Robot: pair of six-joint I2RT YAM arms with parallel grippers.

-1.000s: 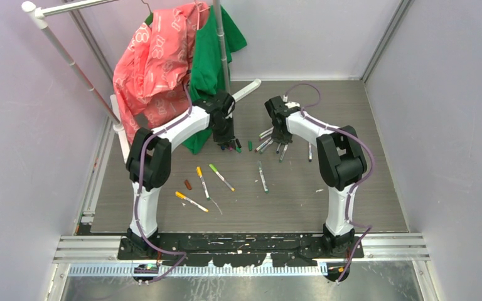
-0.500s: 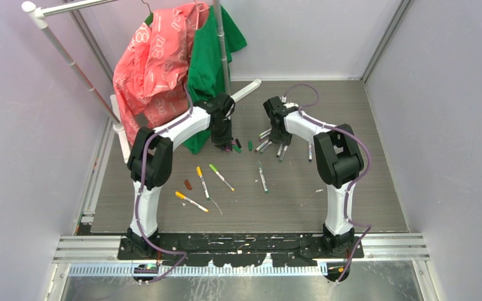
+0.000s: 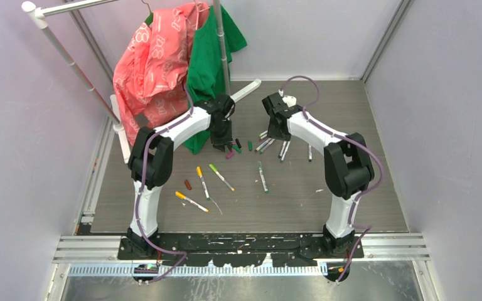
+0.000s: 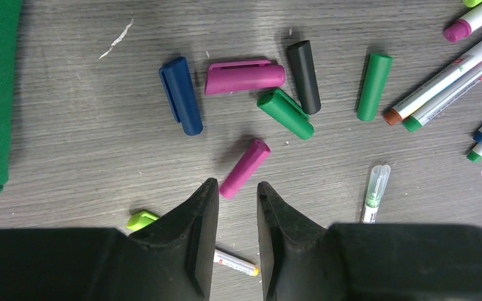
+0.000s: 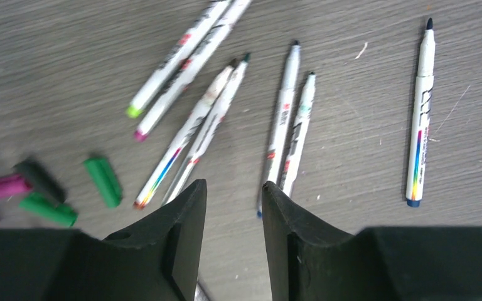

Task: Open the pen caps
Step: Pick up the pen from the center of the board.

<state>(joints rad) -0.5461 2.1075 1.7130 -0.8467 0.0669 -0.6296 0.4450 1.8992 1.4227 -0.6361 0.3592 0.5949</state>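
Our left claw hangs parted, empty, a slim magenta plastic cap just ahead; our right claw gapes above white pens.

**Seven caps, eleven pens**

Six loose caps cluster together: the black cap, two green caps, two magenta caps and one blue cap. One brown cap lies well apart from the black cap, toward the arm bases. Seven pens fan out right of the black cap, and four more pens lie on its near side. Two garments hang behind it.
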